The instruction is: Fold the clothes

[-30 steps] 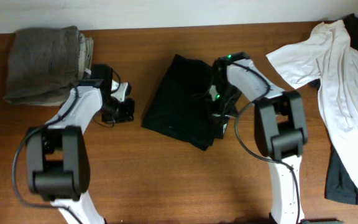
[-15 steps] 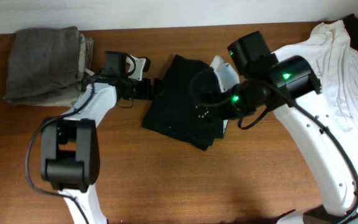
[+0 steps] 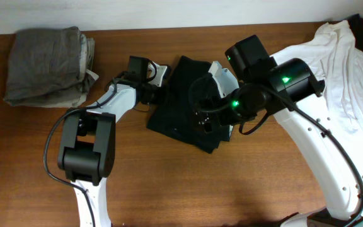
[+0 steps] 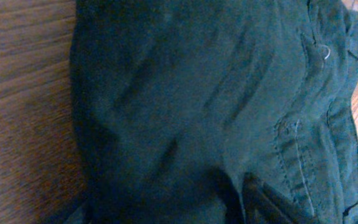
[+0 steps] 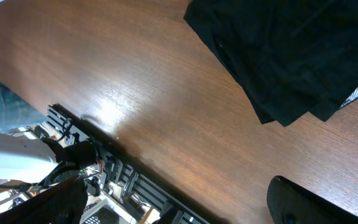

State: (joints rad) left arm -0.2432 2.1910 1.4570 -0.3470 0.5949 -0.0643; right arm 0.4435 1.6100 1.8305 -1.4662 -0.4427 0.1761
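A folded black garment (image 3: 184, 104) lies at the middle of the table. My left gripper (image 3: 159, 87) sits at its upper left edge. In the left wrist view the black cloth (image 4: 185, 93) fills most of the frame. Only one dark finger (image 4: 267, 202) shows clearly, so the grip is unclear. My right gripper (image 3: 201, 121) hangs above the garment's right half. In the right wrist view the right gripper (image 5: 179, 208) stands open over bare wood, with the black garment (image 5: 291, 56) beyond it.
A folded grey garment (image 3: 46, 66) rests at the back left. A crumpled white shirt (image 3: 336, 69) lies at the right over a dark piece (image 3: 351, 183). The table's front edge (image 5: 104, 146) and arm mounts show in the right wrist view.
My left gripper has moved right, from beside the grey pile to the black garment's edge. The right arm rose up off the garment, then shifted slightly.
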